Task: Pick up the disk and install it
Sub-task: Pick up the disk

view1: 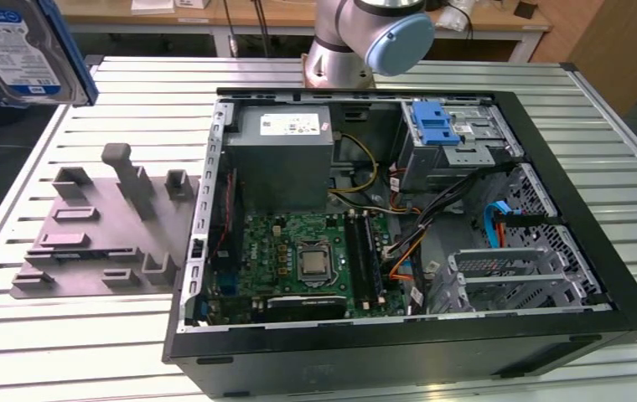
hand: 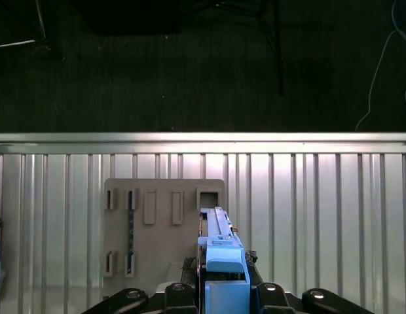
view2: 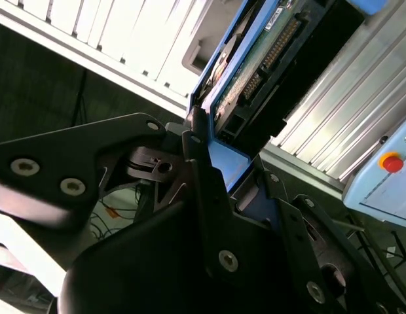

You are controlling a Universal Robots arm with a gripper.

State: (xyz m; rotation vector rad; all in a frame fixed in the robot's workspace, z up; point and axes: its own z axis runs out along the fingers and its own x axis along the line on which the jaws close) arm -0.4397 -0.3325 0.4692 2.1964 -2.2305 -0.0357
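Disk [view1: 17,46]: clenched in jaws by its blue carrier, raised off worktop [view1: 73,352], above grey holder [view1: 84,243] at exterior view's left. Open computer case [view1: 408,331] just beside holder; drive cage [view1: 458,146] inside, topped by blue latch [view1: 439,126].

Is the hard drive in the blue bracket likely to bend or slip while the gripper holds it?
Probably stiff and heavy for its size: the disk is a flat metal-cased slab, straight edge-on in the first wrist view. The gripper clamps its smooth blue plastic bracket, so a jolt might shift it.
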